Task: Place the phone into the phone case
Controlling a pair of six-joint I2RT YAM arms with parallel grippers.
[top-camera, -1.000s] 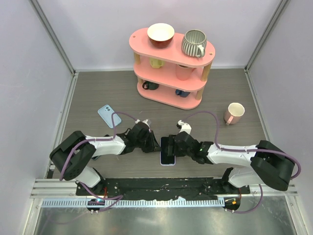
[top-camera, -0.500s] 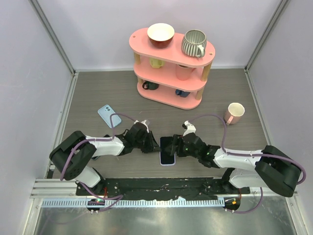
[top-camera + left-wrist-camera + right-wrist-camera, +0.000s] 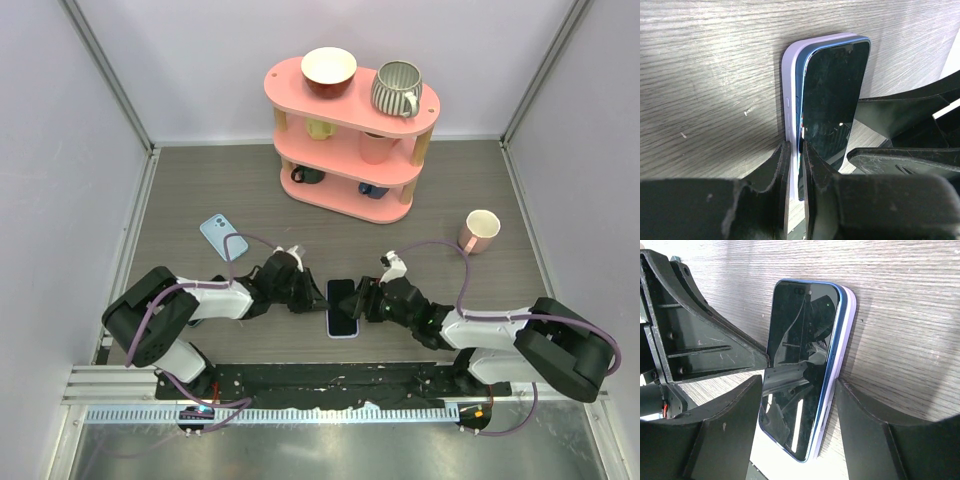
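The phone point(image 3: 342, 303), dark screen up with a blue rim, lies partly in the lavender phone case point(image 3: 342, 335) near the table's front middle. In the left wrist view the phone point(image 3: 832, 95) sits tilted, its edge raised above the case wall point(image 3: 789, 90). My left gripper point(image 3: 312, 297) is pinched shut on that case wall point(image 3: 795, 147). My right gripper point(image 3: 362, 303) spans the phone point(image 3: 800, 365) and the case point(image 3: 847, 325) from the other side. One of its fingers point(image 3: 730, 430) touches the phone's edge and the other touches the case's side.
A light-blue phone-like slab point(image 3: 217, 236) lies back up to the left. A pink three-tier shelf point(image 3: 350, 140) with a bowl point(image 3: 329, 70), a striped mug point(image 3: 396, 88) and cups stands at the back. A pink mug point(image 3: 479, 231) stands at the right.
The right gripper has turned a little but is still at the phone's right edge. The left gripper and the case have stayed put.
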